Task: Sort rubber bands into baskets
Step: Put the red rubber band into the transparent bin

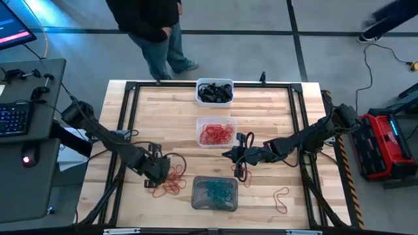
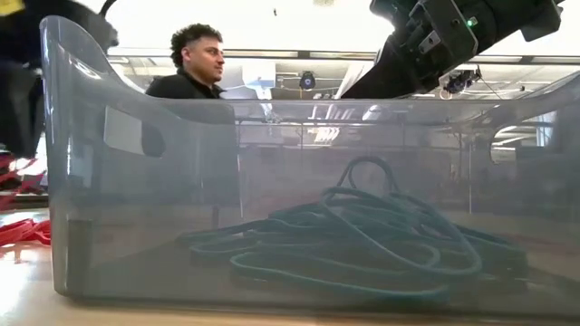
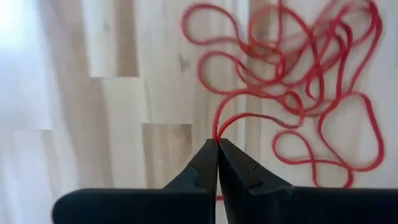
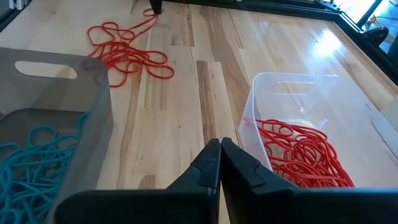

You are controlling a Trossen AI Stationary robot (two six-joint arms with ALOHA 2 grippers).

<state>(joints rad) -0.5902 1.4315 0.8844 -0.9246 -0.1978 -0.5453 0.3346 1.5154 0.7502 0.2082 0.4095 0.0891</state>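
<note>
A loose pile of red rubber bands (image 1: 172,181) lies on the wooden table near the left front, also seen in the left wrist view (image 3: 298,81). My left gripper (image 1: 157,171) hangs just above its left edge, shut on one red band. Three baskets stand in a row down the middle. The white one (image 1: 214,83) holds black bands, the clear one (image 1: 201,124) holds red bands, and the grey one (image 1: 196,203) holds teal bands (image 2: 362,235). My right gripper (image 4: 219,144) is shut on nothing and hovers between the clear basket (image 4: 311,84) and the grey basket (image 4: 99,106). My left gripper pinches one red band at a bend of its loop (image 3: 217,132) between the two fingertips. The fingers come from above and point steeply down. The two strands run from the tips back into the pile on the table, which holds the band's other end.
A single red band (image 1: 281,199) lies at the front right. A red band (image 1: 243,171) lies under my right arm. The black frame rails (image 1: 127,117) run along the table's sides. A person (image 1: 153,26) stands beyond the far edge.
</note>
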